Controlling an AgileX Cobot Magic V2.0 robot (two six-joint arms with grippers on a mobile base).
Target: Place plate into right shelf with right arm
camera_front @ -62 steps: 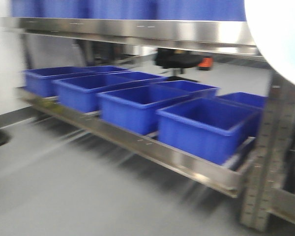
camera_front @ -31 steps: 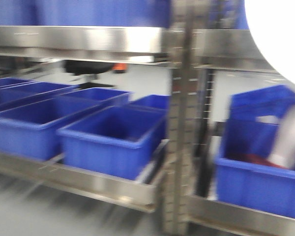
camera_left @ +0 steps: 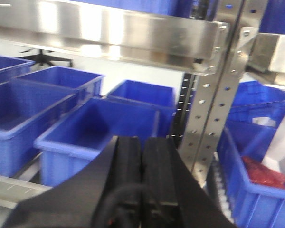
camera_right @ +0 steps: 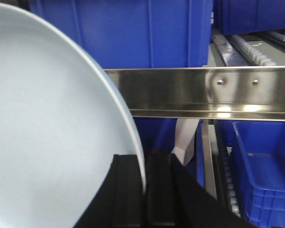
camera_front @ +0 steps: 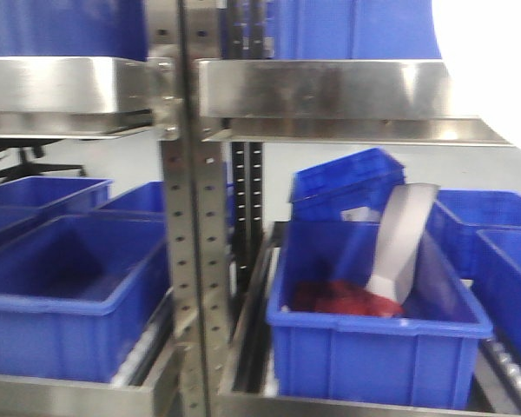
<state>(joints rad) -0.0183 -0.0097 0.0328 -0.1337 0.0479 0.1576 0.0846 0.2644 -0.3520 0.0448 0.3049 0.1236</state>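
Right wrist-mounted view: the right gripper point(camera_right: 143, 166) is pinching the rim of the glossy white plate point(camera_right: 52, 133) between its two black fingers, the plate's face filling the left of the frame in front of the reflective steel lip of the right shelf point(camera_right: 199, 92). From the front-facing camera, the plate is showing at the upper right corner, beside that lip and above a blue bin point(camera_front: 373, 356) holding red packets point(camera_front: 343, 300). The left gripper point(camera_left: 142, 156) is hanging with fingers pressed together, gripping nothing, near a perforated upright point(camera_left: 213, 104).
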